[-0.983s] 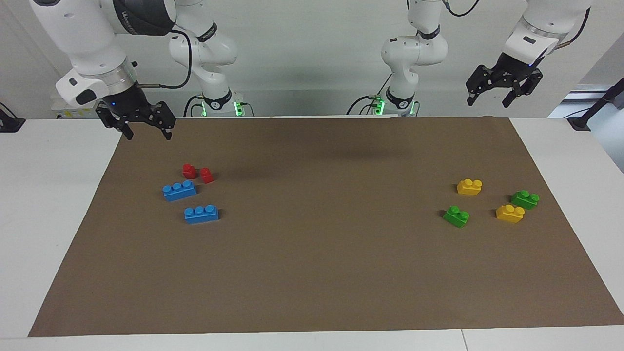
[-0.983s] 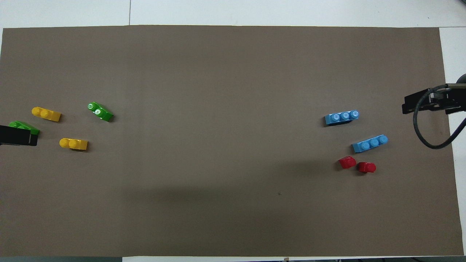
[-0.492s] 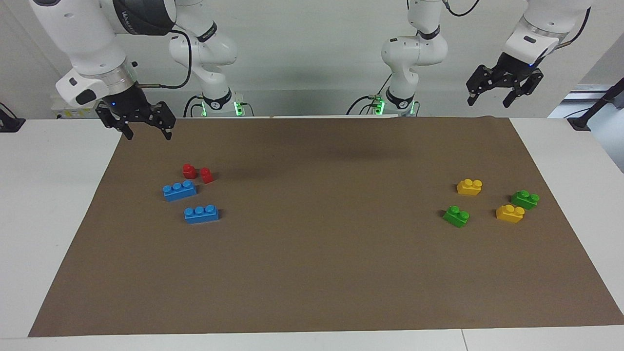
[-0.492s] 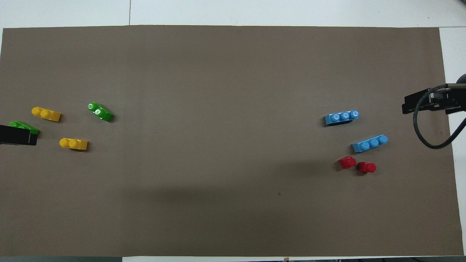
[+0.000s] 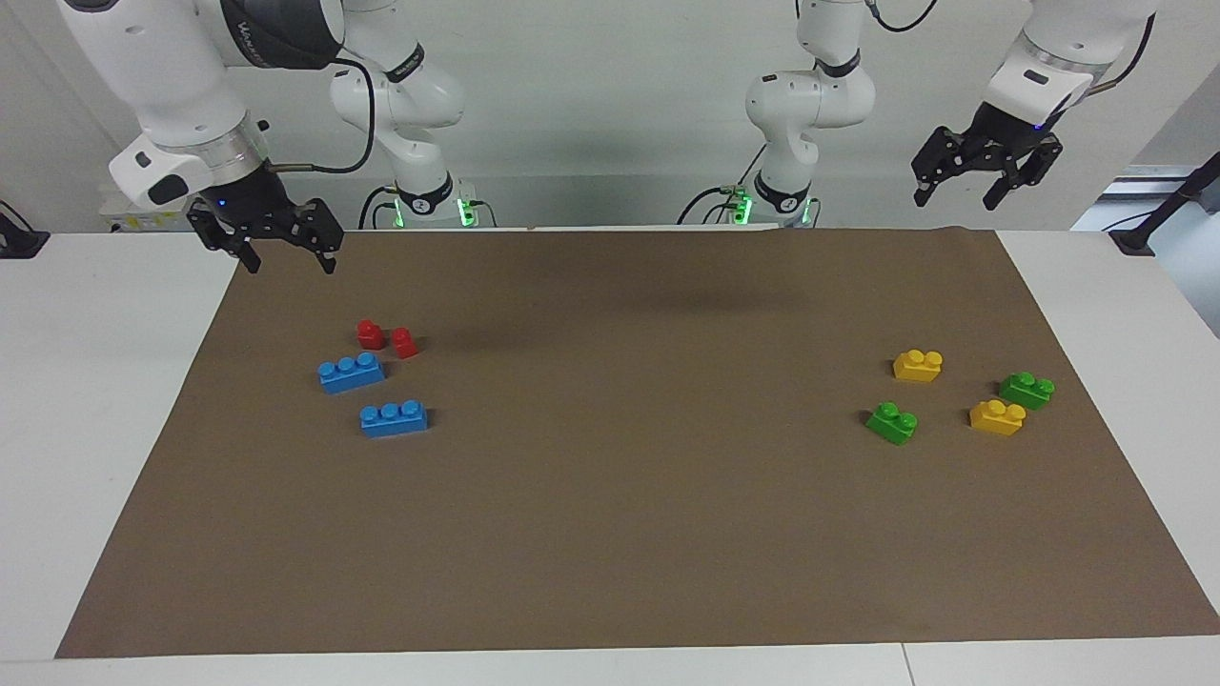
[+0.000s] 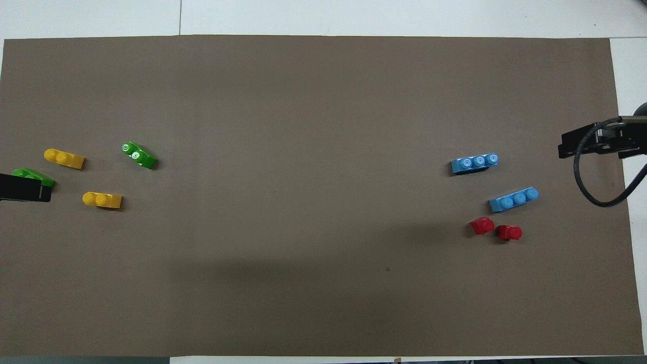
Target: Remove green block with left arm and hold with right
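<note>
The green block [image 5: 892, 422] [image 6: 139, 155], bright green with two studs, lies on the brown mat [image 5: 610, 495] toward the left arm's end, among other two-stud bricks. My left gripper [image 5: 955, 200] hangs open and empty, high over the mat's edge at that end, well clear of the block. In the overhead view it covers part of a darker green brick [image 6: 31, 176]. My right gripper [image 5: 291, 265] is open and empty, raised over the mat's edge at the right arm's end.
Two yellow bricks [image 5: 918, 365] [image 5: 997, 417] and the darker green brick [image 5: 1026, 389] lie close around the green block. Two blue three-stud bricks [image 5: 351, 373] [image 5: 394, 418] and two small red pieces [image 5: 370, 333] [image 5: 404, 342] sit toward the right arm's end.
The left gripper has not moved. The right arm and all the bricks have stayed where they were.
</note>
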You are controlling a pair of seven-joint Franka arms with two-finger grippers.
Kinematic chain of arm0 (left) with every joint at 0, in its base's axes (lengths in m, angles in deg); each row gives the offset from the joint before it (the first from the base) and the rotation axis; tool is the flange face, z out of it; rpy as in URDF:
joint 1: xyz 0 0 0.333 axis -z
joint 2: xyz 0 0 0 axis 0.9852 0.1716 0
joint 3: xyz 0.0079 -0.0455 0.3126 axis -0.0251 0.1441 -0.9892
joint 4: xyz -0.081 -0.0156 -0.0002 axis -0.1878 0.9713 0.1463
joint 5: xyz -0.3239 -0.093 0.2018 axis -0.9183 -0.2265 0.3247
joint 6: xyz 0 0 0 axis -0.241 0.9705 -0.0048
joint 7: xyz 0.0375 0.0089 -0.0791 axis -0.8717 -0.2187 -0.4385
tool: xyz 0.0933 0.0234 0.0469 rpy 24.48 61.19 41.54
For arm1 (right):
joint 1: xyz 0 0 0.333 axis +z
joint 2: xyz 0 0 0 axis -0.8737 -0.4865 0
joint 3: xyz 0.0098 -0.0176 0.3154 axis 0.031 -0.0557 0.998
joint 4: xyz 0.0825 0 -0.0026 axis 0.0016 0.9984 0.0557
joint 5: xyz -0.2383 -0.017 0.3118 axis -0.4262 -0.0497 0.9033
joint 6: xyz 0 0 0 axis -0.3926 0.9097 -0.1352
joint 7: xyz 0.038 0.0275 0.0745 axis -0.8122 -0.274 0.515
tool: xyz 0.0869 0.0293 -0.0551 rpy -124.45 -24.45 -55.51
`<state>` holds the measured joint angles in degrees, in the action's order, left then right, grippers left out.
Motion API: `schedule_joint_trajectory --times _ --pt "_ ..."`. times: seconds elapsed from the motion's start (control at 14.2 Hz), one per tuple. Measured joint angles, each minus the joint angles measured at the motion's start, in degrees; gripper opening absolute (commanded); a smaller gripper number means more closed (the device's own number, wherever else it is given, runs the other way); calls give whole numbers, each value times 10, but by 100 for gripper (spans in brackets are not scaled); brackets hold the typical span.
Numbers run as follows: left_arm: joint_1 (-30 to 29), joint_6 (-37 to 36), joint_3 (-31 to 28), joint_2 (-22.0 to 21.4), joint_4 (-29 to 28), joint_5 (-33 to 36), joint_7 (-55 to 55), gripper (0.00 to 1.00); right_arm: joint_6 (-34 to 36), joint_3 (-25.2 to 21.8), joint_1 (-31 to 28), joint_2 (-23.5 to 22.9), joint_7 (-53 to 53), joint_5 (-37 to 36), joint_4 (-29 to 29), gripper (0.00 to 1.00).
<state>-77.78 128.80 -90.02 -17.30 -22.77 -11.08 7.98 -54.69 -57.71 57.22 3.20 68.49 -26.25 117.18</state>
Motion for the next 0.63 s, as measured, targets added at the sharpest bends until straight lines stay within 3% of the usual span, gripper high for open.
schedule_joint_trajectory --times 0.63 --pt "0 1 0 -1 0 0 0 100 0 0 -5 0 0 0 0 100"
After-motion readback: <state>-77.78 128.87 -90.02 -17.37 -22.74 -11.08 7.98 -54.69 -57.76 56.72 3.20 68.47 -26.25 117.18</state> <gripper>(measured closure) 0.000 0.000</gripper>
